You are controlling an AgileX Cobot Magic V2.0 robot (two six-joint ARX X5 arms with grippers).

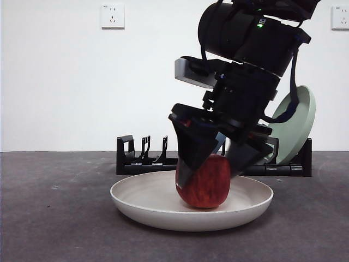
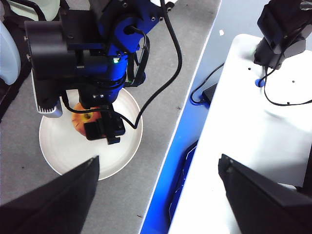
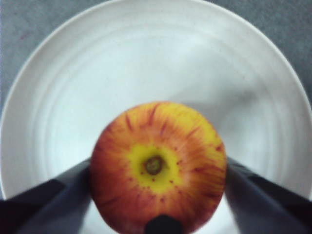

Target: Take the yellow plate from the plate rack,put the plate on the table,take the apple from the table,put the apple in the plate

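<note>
The yellow plate [image 1: 147,202] lies flat on the dark grey table [image 1: 54,218] in front of the black plate rack [image 1: 142,155]. The red apple [image 1: 204,183] sits inside the plate, its underside touching the plate's floor. My right gripper [image 1: 210,172] comes down from above and is opening to let go of the apple, one jaw on each side. The right wrist view shows the apple [image 3: 158,165] stem end up between the jaws, with the plate [image 3: 146,58] beneath. My left gripper [image 2: 158,163] is open and empty, high above, looking down on the plate [image 2: 63,151] and apple [image 2: 83,119].
A sage-green plate [image 1: 297,125] leans in the rack's right end, just behind the right arm. The rack's left slots stand empty. In the left wrist view the table's edge runs beside a white bench [image 2: 253,122] with cables.
</note>
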